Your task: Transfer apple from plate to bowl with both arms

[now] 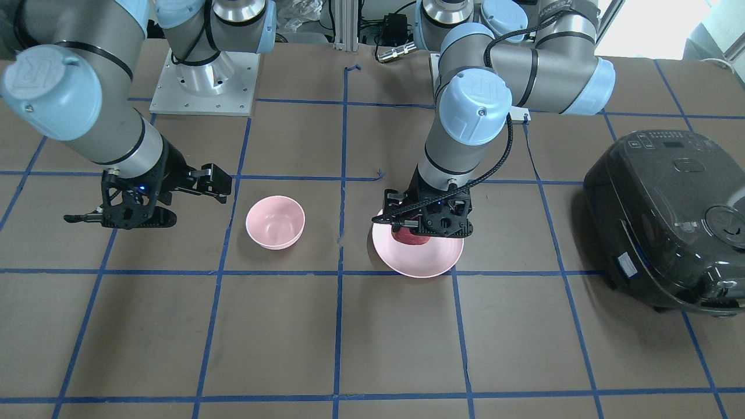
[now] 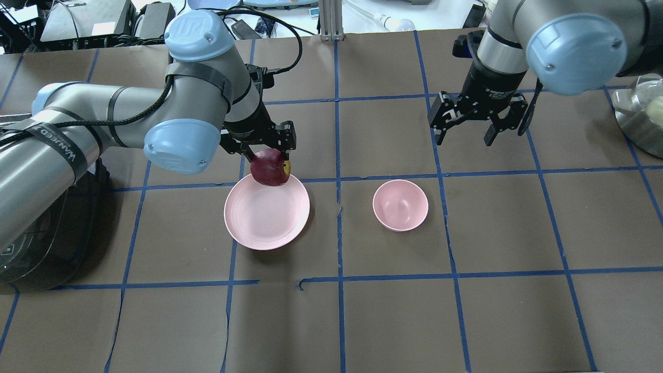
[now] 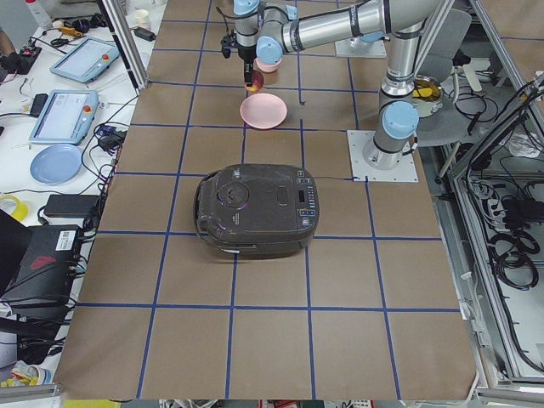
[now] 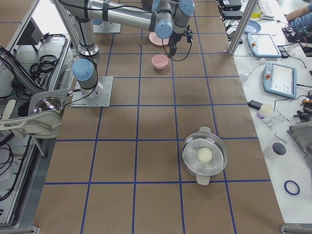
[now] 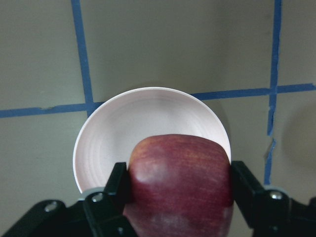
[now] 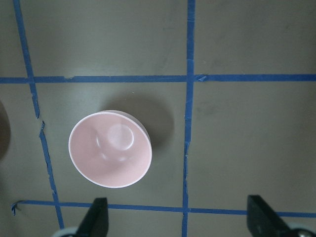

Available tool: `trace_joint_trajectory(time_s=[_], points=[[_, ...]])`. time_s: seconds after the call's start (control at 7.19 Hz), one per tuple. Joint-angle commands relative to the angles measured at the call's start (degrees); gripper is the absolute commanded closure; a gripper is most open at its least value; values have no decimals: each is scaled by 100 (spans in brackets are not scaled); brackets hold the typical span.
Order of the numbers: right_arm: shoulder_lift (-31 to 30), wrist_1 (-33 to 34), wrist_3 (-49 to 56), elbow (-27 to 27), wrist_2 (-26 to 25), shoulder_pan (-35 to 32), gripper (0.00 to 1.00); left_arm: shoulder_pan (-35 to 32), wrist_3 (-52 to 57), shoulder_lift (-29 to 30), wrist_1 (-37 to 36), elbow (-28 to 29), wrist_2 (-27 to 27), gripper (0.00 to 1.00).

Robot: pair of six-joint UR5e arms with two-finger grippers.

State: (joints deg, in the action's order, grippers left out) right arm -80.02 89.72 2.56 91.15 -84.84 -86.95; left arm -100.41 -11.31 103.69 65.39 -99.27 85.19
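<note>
The small dark red apple [image 2: 269, 168] was seen clamped between the two black fingers of the left gripper [image 2: 268, 155], one pad pressed against each flank in the left wrist view. It was held over the far edge of the flat pale pink plate [image 2: 264, 223] and looked lifted off it. The small deep pink bowl [image 2: 400, 204] was found empty, well apart from the plate across a blue tape line. The right gripper [image 2: 464, 135] was hung beyond the bowl, fingers spread wide with nothing between them.

The step in hand was judged to be the carry toward the bowl. A firm squeeze was called for, since a rounded fruit pinched at its widest could be rolled out. Height had already been gained so the plate's rim would be cleared, and sideways travel was now advised. The apple was best brought over the small bowl, with the left hold released only once it was there.
</note>
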Motion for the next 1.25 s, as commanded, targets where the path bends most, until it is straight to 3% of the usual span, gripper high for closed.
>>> trace_joint_trajectory(time_s=[0.0,0.28,0.42,0.7,1.11], points=[[-180,-314,-10,-115,-102,214,0,-416,-799,290,-392,266,-299,100],[-304,-559,-10,-62,-401,214,0,-847,-1186,546,-685,346,-433,100],[-312,-561,7,-71,-498,214,0,-1101,-1955,686,-947,434,-450,100],[-374,-561,16,-71,-499,214,0,-1682,-2786,766,-1081,531,-406,100],[-365,-526,60,-62,-447,214,0,-1981,-3263,942,-1090,505,-354,100]])
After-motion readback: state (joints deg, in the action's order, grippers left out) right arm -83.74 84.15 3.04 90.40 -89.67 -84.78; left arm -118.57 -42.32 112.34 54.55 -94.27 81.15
